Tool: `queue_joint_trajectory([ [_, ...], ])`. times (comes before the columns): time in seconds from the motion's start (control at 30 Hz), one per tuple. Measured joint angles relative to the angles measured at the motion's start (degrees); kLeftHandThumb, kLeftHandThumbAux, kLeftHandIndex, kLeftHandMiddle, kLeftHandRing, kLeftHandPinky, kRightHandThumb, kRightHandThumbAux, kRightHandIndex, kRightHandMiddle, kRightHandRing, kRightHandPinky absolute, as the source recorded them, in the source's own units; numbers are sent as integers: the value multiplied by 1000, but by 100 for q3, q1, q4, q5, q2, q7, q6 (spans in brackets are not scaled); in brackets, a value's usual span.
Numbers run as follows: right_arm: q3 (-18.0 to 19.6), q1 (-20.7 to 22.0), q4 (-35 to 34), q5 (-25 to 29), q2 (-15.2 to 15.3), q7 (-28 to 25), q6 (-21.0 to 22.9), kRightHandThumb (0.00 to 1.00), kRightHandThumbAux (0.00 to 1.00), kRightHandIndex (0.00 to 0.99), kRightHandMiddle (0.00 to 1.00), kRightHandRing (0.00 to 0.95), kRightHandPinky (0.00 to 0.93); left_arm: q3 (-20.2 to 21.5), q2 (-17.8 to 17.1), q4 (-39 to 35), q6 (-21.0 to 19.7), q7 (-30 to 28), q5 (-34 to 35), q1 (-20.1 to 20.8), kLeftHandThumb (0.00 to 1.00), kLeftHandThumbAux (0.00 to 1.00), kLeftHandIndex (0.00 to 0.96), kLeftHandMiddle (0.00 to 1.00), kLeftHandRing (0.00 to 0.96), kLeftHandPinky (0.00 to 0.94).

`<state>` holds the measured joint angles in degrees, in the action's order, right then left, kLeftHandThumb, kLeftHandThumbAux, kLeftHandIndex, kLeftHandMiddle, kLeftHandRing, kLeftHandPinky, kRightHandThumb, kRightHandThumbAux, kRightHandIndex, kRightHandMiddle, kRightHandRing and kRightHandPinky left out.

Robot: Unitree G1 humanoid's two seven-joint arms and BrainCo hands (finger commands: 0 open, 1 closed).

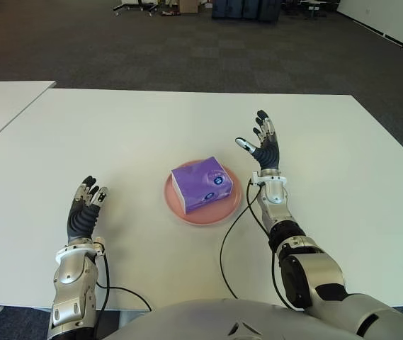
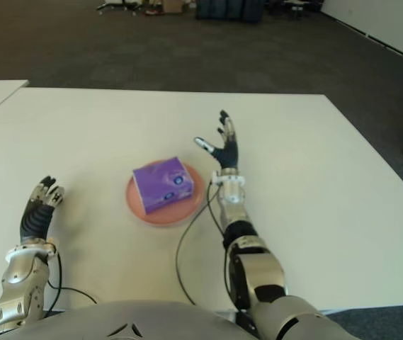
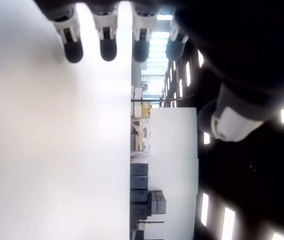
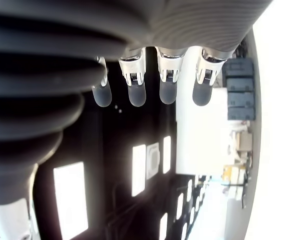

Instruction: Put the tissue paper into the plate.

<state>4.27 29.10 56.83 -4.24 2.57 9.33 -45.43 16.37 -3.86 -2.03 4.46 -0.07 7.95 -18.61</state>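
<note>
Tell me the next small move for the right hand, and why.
Probably draw the right hand back toward the body: the tissue pack already sits on the pink plate, both hands are open and empty, and the left hand shows left of the plate.

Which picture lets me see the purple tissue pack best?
The left eye view: the purple tissue pack lies whole on the pink plate, near the middle, between the open left hand and the open right hand. The right eye view shows it too, slightly smaller. Both wrist views miss it, showing fingers and the room beyond.
</note>
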Motion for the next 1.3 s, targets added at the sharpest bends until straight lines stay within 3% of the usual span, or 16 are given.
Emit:
queue_joint_trajectory([
  [0.67, 95, -235, 35, -19, 151, 157, 10, 73, 714, 0, 0, 0, 0, 111, -240, 662, 594, -61, -10, 395, 0, 617, 0, 6, 0, 0],
  [1.3, 68, -652, -286, -78, 335, 131, 461, 93, 714, 0, 0, 0, 0, 74, -497, 1211, 818, -186, -9, 807, 0, 600, 0, 0, 0, 0],
])
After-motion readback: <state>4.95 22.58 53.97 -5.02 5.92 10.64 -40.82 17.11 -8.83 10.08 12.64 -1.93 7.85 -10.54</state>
